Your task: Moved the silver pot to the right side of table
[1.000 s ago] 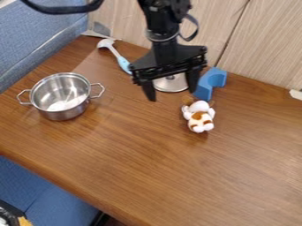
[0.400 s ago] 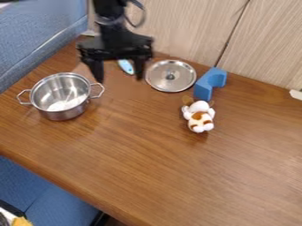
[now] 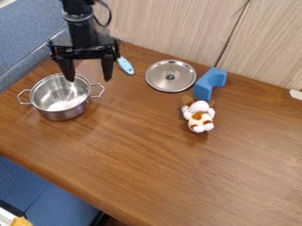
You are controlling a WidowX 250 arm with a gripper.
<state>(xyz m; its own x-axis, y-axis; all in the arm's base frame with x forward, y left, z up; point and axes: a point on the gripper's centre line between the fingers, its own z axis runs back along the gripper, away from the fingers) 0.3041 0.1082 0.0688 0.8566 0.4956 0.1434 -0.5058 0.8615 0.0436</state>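
Camera view: the gripper point(image 3: 88, 79) hangs with its two fingers pointing down and spread wide apart, with nothing held between them; its black body is angular, with a broad crosspiece above the fingers. The silver pot point(image 3: 59, 111) stands upright on the table point(image 3: 177, 176), just below the gripper and to its left in the view. It is round, of smooth, shiny metal, and lidless, with a looped metal handle on each of two opposite sides. One finger overlaps the pot's far rim in the view; whether it touches cannot be told. Right of the gripper, near it, lies a utensil's light-blue rounded handle point(image 3: 126, 66), its other end hidden behind the gripper. Farther right, a flat, round metal lid point(image 3: 156, 80) lies with its knob up. Beyond that is a matt blue block point(image 3: 203, 90) with a curved notch, and just below the block, a plush toy point(image 3: 200, 118), white with brown patches. The table is brown with a streaked wood grain. Behind the gripper rise pale, finely streaked panels point(image 3: 171, 26); to its left is blue, woven-looking cloth point(image 3: 26, 35).
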